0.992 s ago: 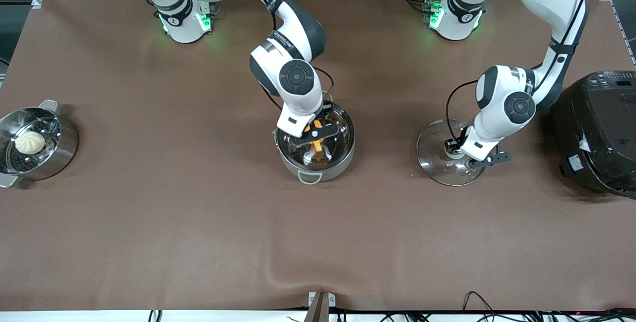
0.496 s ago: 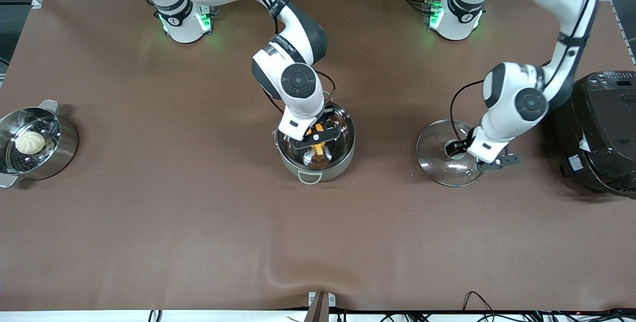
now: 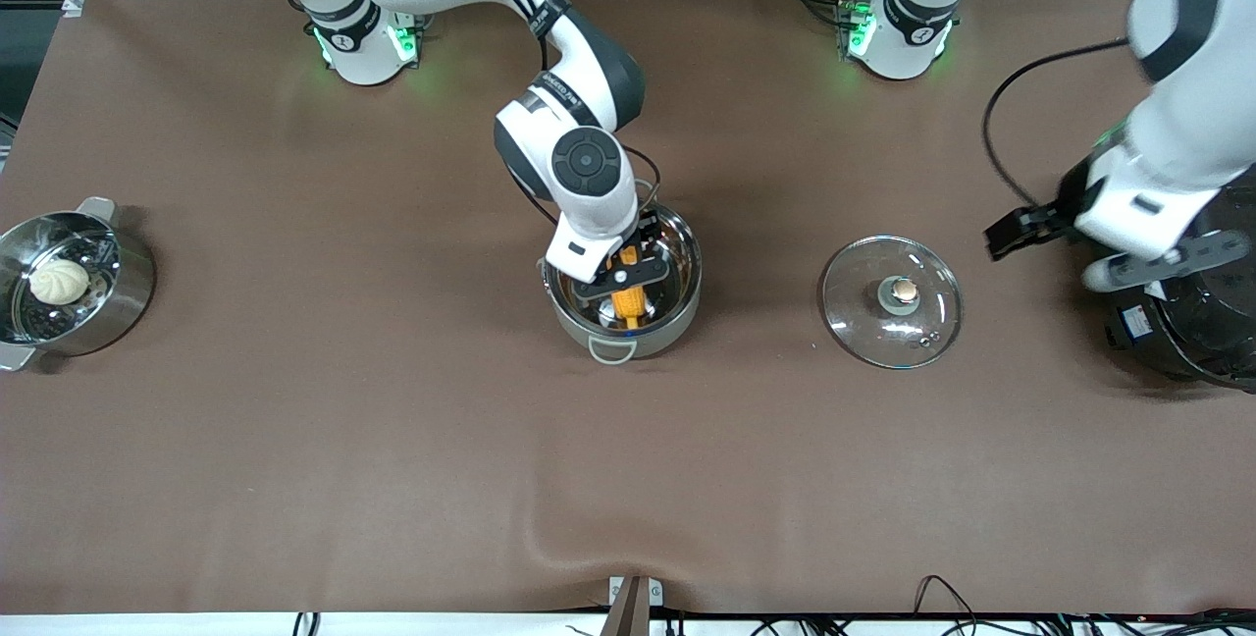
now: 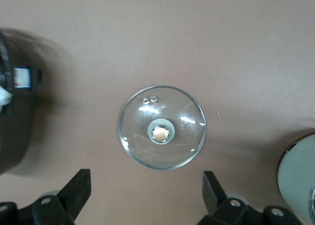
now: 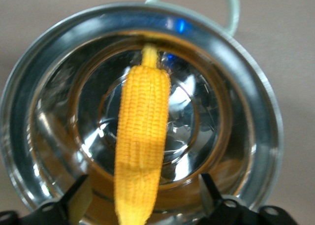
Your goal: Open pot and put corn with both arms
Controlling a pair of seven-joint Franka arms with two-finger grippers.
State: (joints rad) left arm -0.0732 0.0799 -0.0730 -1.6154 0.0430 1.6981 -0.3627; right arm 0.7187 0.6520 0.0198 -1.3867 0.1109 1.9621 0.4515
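Observation:
The shiny pot (image 3: 691,268) stands open mid-table. The corn (image 3: 629,303) lies inside it, its pale stalk end against the wall by the loop handle nearest the front camera. My right gripper (image 3: 628,275) hangs over the pot, open. In the right wrist view the corn (image 5: 142,141) lies between the spread fingers of my right gripper (image 5: 143,193) without touching them, inside the pot (image 5: 268,121). The glass lid (image 3: 863,317) lies on the cloth toward the left arm's end. My left gripper (image 3: 1099,253) is raised, open and empty. The left wrist view shows the lid (image 4: 184,141) below my left gripper (image 4: 146,195).
A black rice cooker (image 3: 1192,342) stands at the left arm's end, partly under the left hand. A steel pot with a white bun (image 3: 59,281) stands at the right arm's end. The cloth has a fold (image 3: 549,538) near the front edge.
My left gripper let go of the lid's knob and rose toward the rice cooker. My right gripper opened and the corn dropped to lie in the pot.

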